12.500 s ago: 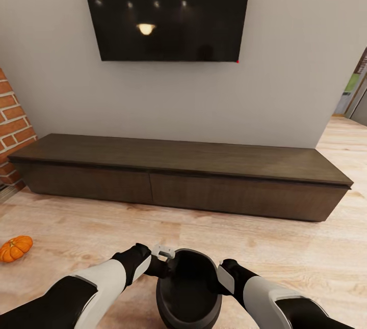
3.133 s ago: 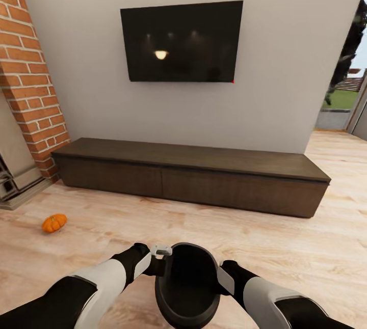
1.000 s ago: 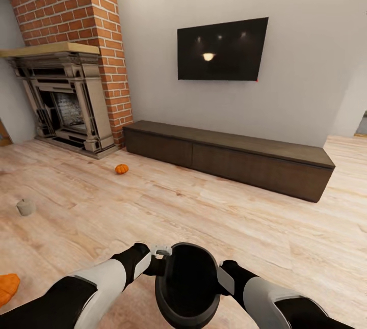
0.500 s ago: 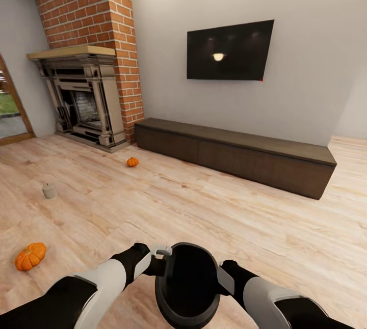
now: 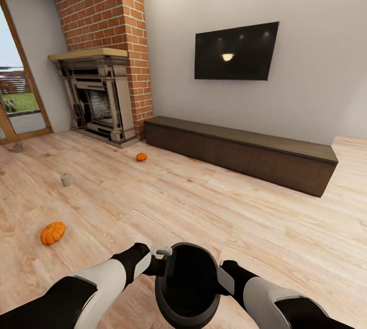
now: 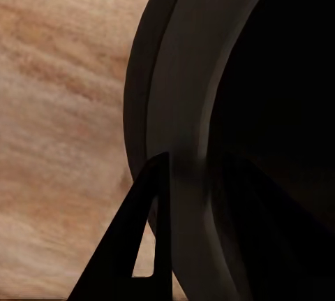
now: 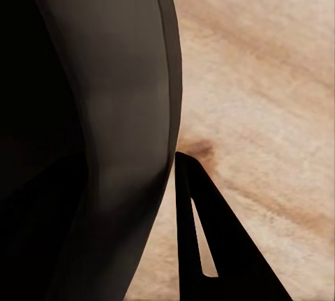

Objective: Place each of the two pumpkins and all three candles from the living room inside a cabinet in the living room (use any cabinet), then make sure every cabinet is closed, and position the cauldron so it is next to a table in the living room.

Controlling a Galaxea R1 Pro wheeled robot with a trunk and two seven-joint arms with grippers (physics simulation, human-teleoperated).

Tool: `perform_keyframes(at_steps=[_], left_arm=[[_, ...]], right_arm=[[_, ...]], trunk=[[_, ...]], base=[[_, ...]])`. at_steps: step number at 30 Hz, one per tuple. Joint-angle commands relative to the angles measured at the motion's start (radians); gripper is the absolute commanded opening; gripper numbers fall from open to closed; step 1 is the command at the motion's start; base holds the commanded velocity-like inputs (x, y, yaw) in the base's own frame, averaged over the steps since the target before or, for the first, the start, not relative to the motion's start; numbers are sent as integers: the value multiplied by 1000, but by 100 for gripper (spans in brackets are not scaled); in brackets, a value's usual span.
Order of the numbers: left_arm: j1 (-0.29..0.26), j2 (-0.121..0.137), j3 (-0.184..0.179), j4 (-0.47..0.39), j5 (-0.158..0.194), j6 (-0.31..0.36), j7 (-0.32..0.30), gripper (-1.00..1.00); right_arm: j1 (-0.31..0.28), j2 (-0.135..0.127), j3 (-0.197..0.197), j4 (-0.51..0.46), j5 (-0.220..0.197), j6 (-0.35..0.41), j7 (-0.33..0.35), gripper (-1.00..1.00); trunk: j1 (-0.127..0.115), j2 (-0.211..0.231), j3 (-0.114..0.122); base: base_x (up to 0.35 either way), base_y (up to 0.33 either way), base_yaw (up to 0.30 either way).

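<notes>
Gripping the cauldron [image 5: 187, 288] rim at frame bottom, left gripper [image 5: 159, 260] and right gripper [image 5: 224, 277] clamp opposite sides above the floor [image 5: 204, 212].

Cauldron [image 5: 187, 285]: nearest the camera, held between both arms, above the floor [image 5: 204, 217].
Cabinet [image 5: 239, 153]: against the far wall, under the TV [image 5: 235, 51].
Fireplace [image 5: 97, 94]: left of the cabinet.
Pumpkins: one [image 5: 141, 157] before the fireplace, one [image 5: 52, 232] nearer, left.
Candle [image 5: 67, 180]: between the pumpkins, further left.

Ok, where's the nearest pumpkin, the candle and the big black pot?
nearest pumpkin [image 5: 53, 232], head view, orange ribbed side
candle [image 5: 66, 180], head view, pale side
cauldron [image 5: 188, 313], head view, front rim
</notes>
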Motion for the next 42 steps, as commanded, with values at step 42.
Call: perform_keyframes(at_steps=[42], left_arm=[[0, 0, -37, 2, -19, -12, 6, -100]], right_arm=[[-1, 0, -35, -14, 24, -8, -4, -100]], trunk=[[-1, -1, -1]], base=[[-5, -1, 223]])
